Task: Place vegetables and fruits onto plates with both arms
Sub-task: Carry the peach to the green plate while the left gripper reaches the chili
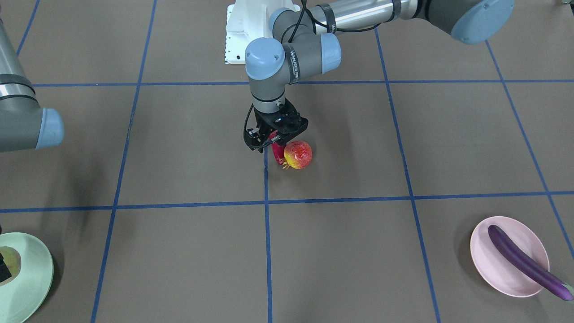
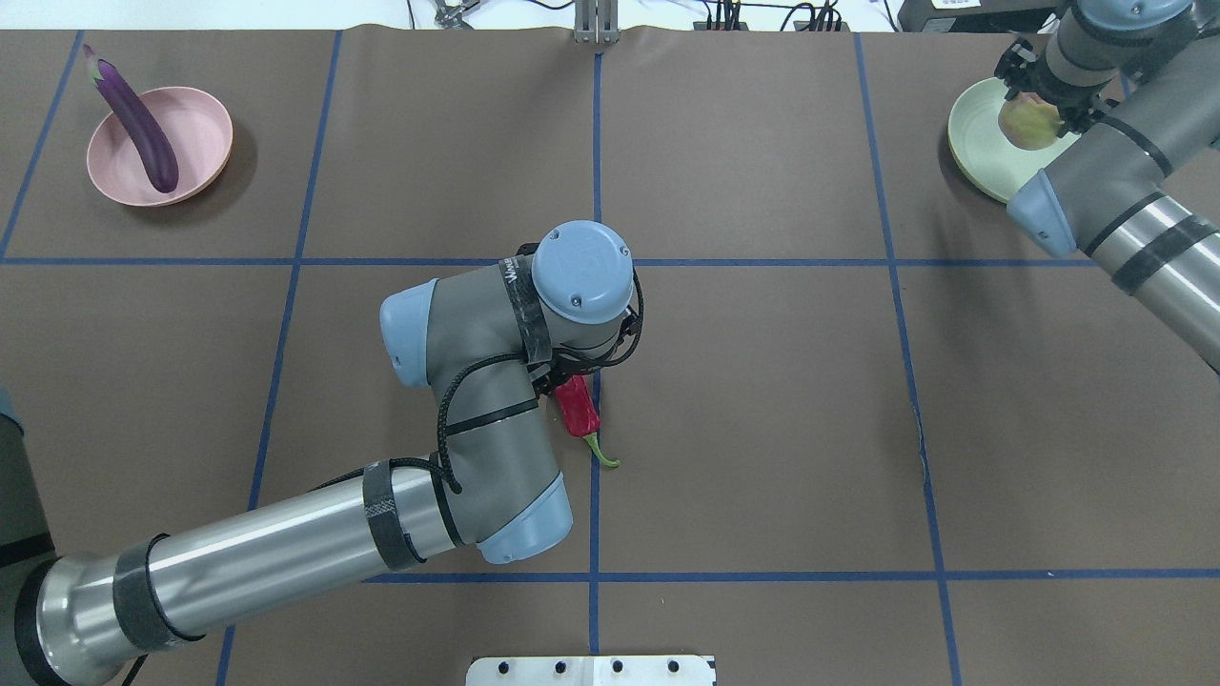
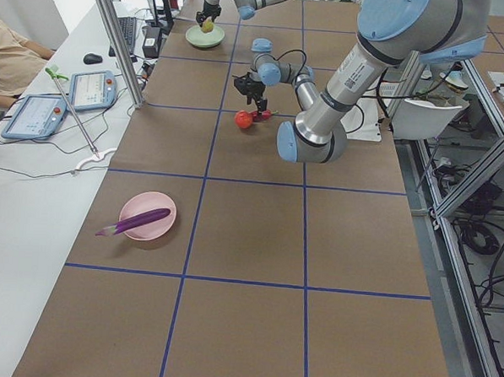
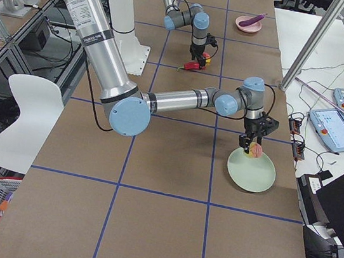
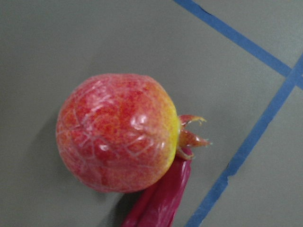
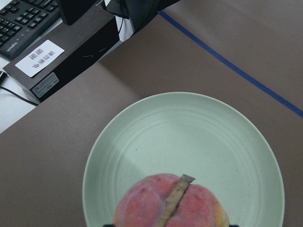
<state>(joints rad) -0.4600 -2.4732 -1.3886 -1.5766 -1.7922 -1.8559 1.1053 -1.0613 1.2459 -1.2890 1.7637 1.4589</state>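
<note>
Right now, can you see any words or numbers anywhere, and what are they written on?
Lettering on the left arm's wrist: too small and blurred to read.
White label on the black box past the table's edge: printed characters, too blurred to read.
Keyboard: key markings too small to read.
Other writing, such as on the control screens, is too small to read.

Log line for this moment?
left end effector: at chili beside pomegranate | right end effector: gripping peach over green plate | eggplant: on pink plate
</note>
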